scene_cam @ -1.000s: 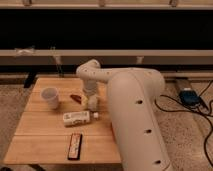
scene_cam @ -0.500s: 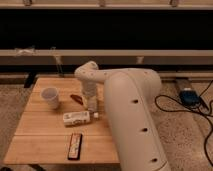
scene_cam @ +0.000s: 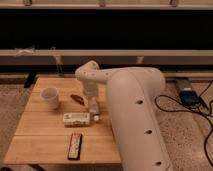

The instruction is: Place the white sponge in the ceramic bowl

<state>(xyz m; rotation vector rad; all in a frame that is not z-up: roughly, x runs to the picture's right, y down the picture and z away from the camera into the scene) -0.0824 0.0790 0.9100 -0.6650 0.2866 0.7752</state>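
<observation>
Hand pointed down over bench, just R of ceramic bowl, white sponge at hand's tip, R of bowl, grip state: couldn't tell, white cup L of bowl, labelled bottle nearer cam than bowl

Robot arm: fat, smooth off-white shell, tube-shaped with rounded ends and a matte look. Three small dark round dots, screws or holes, run down its side, well back from the gripper. A rounded cream joint sits above the gripper, and a slimmer pale wrist section sits directly above it. The gripper is light-coloured and small, at the arm's tip, low over the wooden table.
</observation>
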